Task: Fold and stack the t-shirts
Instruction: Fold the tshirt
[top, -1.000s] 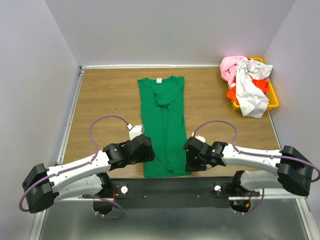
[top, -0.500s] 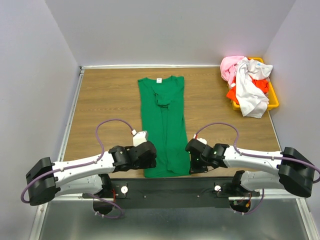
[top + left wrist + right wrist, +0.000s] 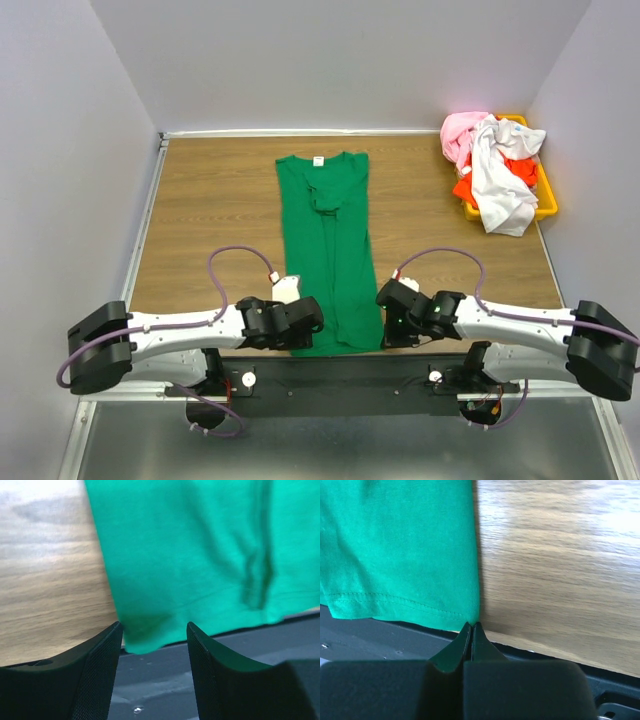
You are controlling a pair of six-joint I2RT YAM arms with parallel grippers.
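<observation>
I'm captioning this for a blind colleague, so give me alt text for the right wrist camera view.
The right gripper, its jaws shut, meets the bottom hem corner of a green t-shirt lying at the near edge of a wooden table. Whether any cloth is pinched cannot be seen.

Left of the green t-shirt the wooden table lies bare as far as the side wall, with wide room for an arm. Right of it the board is bare too, up to the yellow bin in the far corner, heaped over its rim with t-shirts. Beyond its collar only a narrow strip remains before the back wall. At its near hem both corners are taken: the left gripper straddles one with jaws apart, and the right gripper, tips together, touches the other.
</observation>
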